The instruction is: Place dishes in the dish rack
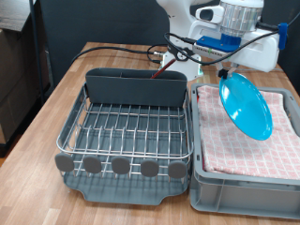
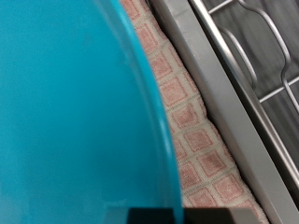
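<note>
My gripper (image 1: 225,72) is shut on the rim of the round light-blue plate (image 1: 246,105) and holds it tilted on edge in the air above the red-checked cloth (image 1: 253,141), to the exterior view's right of the dish rack (image 1: 127,131). The plate (image 2: 75,112) fills most of the wrist view, which shows only my fingertips at its bottom edge. The rack's silver wires hold no dishes; its tall grey utensil bin (image 1: 136,89) stands at the back. The wooden spoon's handle sticks up out of the bin; the white cup is out of view.
The grey crate (image 1: 248,183) lined with the red-checked cloth (image 2: 187,121) stands right of the rack on the wooden table (image 1: 42,122). Cables (image 1: 141,52) lie behind the bin. The rack's wires (image 2: 262,65) show past the crate's wall.
</note>
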`<move>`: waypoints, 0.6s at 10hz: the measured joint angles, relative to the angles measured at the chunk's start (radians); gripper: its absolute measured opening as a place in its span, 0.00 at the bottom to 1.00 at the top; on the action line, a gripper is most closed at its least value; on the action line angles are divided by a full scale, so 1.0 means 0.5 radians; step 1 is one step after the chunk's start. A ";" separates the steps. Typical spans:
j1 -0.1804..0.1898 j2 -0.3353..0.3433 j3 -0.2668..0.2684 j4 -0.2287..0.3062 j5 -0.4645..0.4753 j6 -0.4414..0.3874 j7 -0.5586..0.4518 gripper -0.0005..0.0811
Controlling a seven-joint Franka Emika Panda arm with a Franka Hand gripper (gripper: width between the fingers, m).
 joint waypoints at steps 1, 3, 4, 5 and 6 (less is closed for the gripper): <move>-0.002 -0.001 0.001 0.005 -0.066 -0.051 0.018 0.03; -0.016 -0.058 0.006 0.085 -0.291 -0.420 0.047 0.03; -0.020 -0.096 0.008 0.140 -0.406 -0.654 0.032 0.03; -0.025 -0.126 0.005 0.186 -0.529 -0.816 -0.028 0.03; -0.040 -0.151 -0.006 0.215 -0.639 -0.909 -0.116 0.03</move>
